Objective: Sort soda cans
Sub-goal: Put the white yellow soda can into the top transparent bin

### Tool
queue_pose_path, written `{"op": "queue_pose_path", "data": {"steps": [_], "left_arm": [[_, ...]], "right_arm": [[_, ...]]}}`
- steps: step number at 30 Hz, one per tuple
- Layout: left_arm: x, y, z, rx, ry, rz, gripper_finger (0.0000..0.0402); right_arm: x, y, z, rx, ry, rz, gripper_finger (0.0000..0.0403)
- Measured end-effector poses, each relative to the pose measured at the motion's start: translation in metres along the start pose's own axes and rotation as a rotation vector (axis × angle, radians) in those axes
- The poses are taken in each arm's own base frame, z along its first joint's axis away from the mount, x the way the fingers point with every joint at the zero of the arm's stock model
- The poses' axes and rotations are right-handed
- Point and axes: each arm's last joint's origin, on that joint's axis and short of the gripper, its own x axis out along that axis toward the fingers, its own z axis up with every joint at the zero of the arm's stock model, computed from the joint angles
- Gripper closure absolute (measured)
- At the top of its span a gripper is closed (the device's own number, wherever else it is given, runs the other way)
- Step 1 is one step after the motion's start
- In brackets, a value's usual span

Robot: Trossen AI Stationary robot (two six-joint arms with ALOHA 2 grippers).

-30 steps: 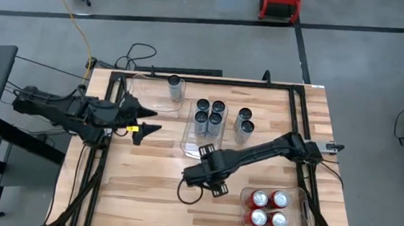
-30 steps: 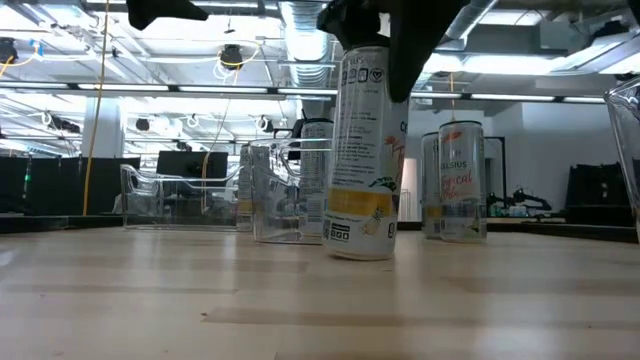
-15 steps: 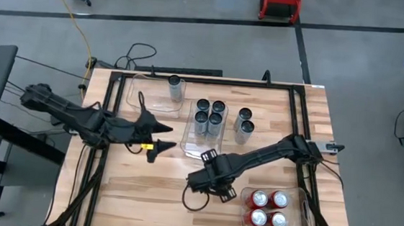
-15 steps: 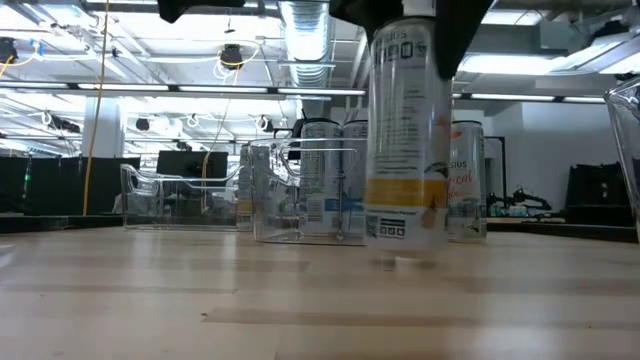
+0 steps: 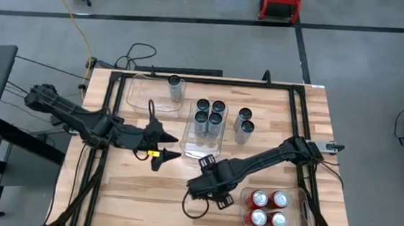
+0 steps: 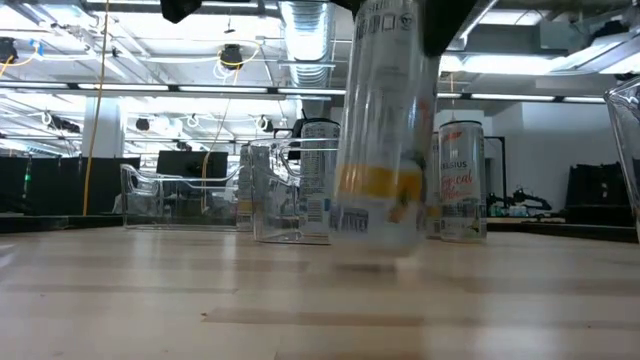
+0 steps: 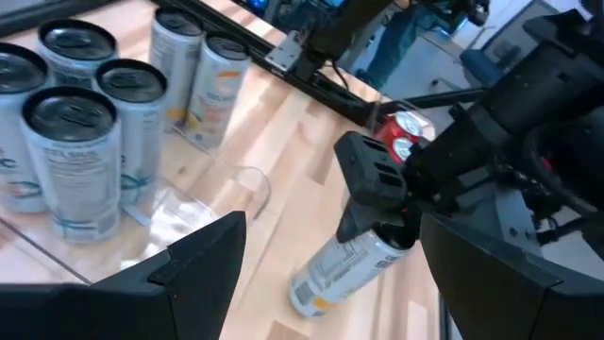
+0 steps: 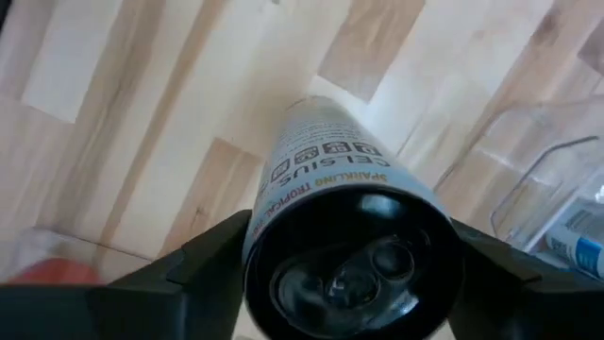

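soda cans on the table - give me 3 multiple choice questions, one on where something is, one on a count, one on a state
1. Where are the red cans?
A. In the clear bin at the table's near right corner
B. Loose beside the left arm
C. In the middle bin

2. How many cans stand in the middle bin?
A. Two
B. Four
C. Six

3. What is the state of the silver can at the right gripper?
A. Lying flat on the wood
B. Standing inside a bin
C. Gripped near its top and held off the table

Answers:
1 A: the high view shows four red cans together in that corner bin.
2 B: the high view shows four dark tops in a two-by-two block.
3 C: the low view shows a gap under the can, and the left wrist view shows fingers clamped on its upper end.
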Motion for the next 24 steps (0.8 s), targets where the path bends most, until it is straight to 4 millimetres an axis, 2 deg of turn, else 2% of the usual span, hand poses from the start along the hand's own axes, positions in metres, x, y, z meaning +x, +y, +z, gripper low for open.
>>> {"op": "queue_pose_path", "data": {"steps": [8, 14, 19, 24], "left_arm": [[-0.004, -0.005, -0.003, 0.003, 0.011, -0.027, 0.0091], [-0.004, -0.006, -0.004, 0.065, 0.027, -0.049, 0.0091], [-0.001, -0.008, -0.007, 0.112, 0.070, -0.096, 0.0091], [0.009, -0.009, -0.012, 0.221, 0.080, -0.084, 0.0091]], "right_arm": [[-0.002, 0.003, 0.003, 0.036, -0.031, -0.001, 0.0015], [-0.006, -0.001, -0.001, 0.151, -0.003, -0.004, 0.0012], [-0.037, -0.007, -0.010, 0.277, 0.025, 0.005, 0.0010], [-0.080, -0.006, -0.014, 0.377, -0.142, 0.045, 0.0011]]}}
